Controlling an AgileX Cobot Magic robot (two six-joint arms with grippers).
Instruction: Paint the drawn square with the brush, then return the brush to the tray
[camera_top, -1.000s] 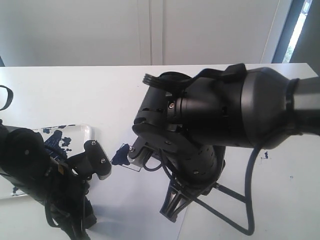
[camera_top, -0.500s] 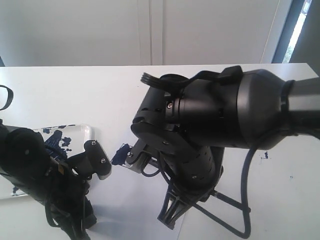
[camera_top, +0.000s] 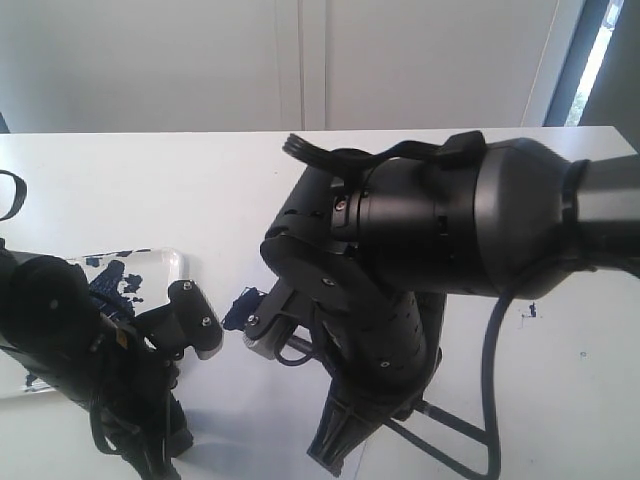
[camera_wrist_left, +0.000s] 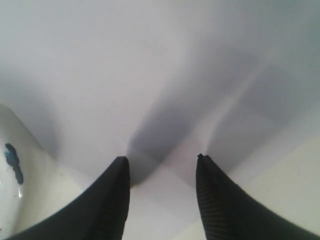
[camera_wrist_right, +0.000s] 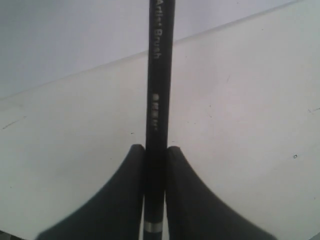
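My right gripper (camera_wrist_right: 155, 147) is shut on the brush (camera_wrist_right: 159, 75), whose thin black handle with silver lettering runs straight out between the fingers. A small silvery band (camera_wrist_right: 153, 227) shows behind the fingertips; the bristles are out of view. In the exterior view my bulky right arm (camera_top: 420, 250) covers most of the drawn square (camera_top: 238, 310), of which only a navy-painted corner shows. The tray (camera_top: 172, 262), smeared with navy paint, lies at the left. My left gripper (camera_wrist_left: 161, 159) is open and holds nothing. It hovers high over white paper next to the tray's rim (camera_wrist_left: 12, 170).
The left arm (camera_top: 60, 340) fills the lower left corner, partly over the tray. Black cables (camera_top: 495, 400) hang from the right arm near the front edge. A white wall (camera_top: 300, 60) stands behind the table. White tabletop (camera_top: 560, 350) lies bare at the right.
The right arm's wrist has swung down and slightly left, hiding more of the square and its outline. The left arm has not moved.
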